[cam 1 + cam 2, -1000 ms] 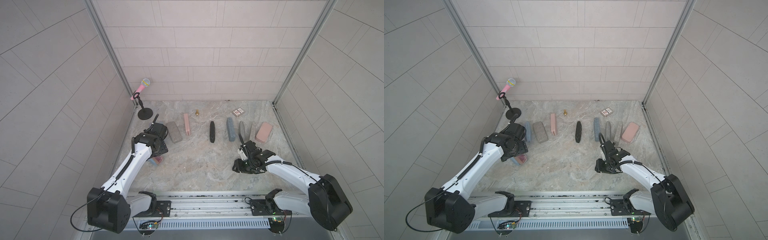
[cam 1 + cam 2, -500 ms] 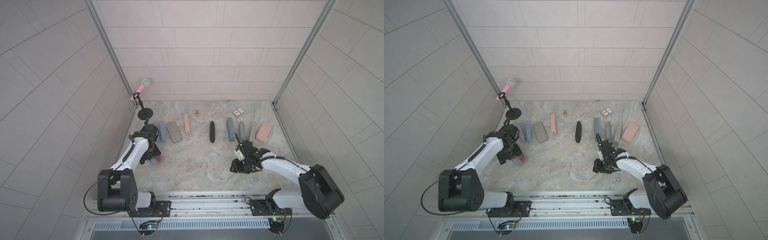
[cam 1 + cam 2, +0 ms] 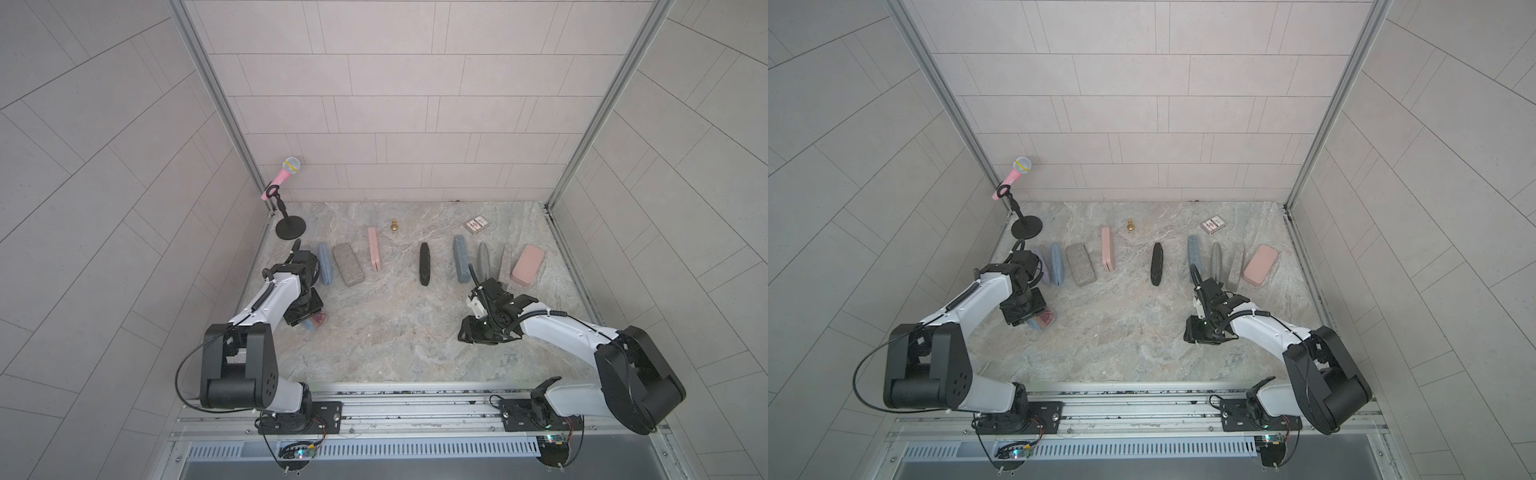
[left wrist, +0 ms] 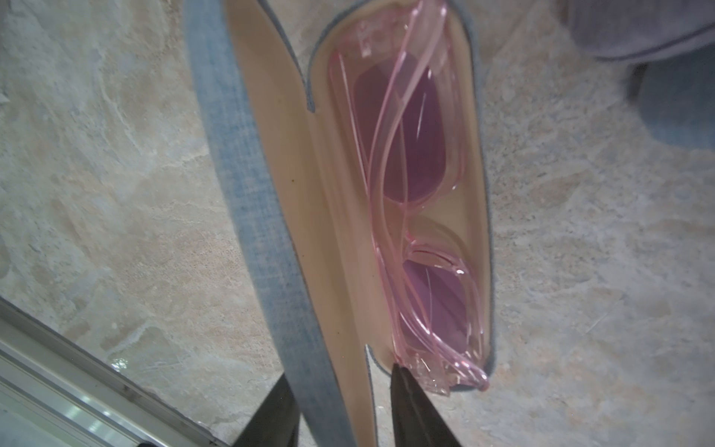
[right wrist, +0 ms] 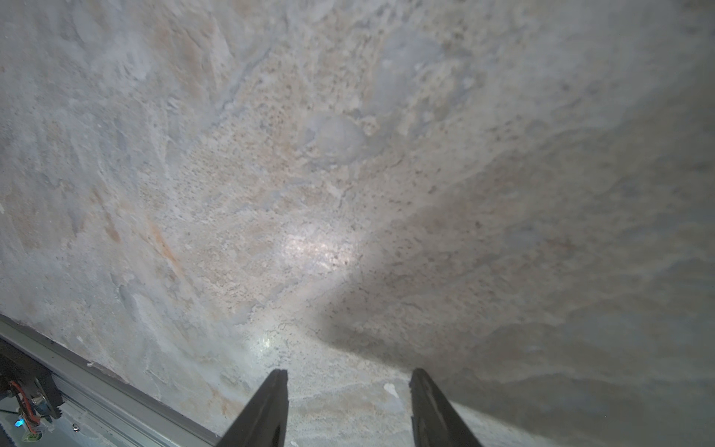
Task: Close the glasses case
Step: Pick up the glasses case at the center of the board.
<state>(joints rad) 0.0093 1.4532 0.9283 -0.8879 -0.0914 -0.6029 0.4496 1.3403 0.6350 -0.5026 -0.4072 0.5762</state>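
Note:
The glasses case (image 4: pixel 251 193) lies open on the stone table near its left side, with a blue fabric outside and a tan lining. Pink glasses (image 4: pixel 410 154) rest in its lower half. In both top views the case (image 3: pixel 316 323) (image 3: pixel 1045 321) peeks out from under my left wrist. My left gripper (image 4: pixel 339 371) straddles one end of the raised lid. One finger is against the lid's blue outside and the other stands a small gap off the lining. My right gripper (image 5: pixel 350 370) (image 3: pixel 469 332) hovers open over bare stone on the right, holding nothing.
A row of closed cases lies across the back: purple, blue (image 3: pixel 324 270), grey (image 3: pixel 348 269), pink (image 3: pixel 373 254), black (image 3: pixel 424 269), blue (image 3: pixel 460 264), grey, grey, pink (image 3: pixel 528 270). A microphone stand (image 3: pixel 290 228), a gold pawn (image 3: pixel 394 225) and a card box (image 3: pixel 476 224) sit behind. A metal rail (image 4: pixel 58 379) edges the table.
My left arm drew back from the row of cases down onto the open case, and its jaws narrowed around the lid. My right gripper shifted only slightly.

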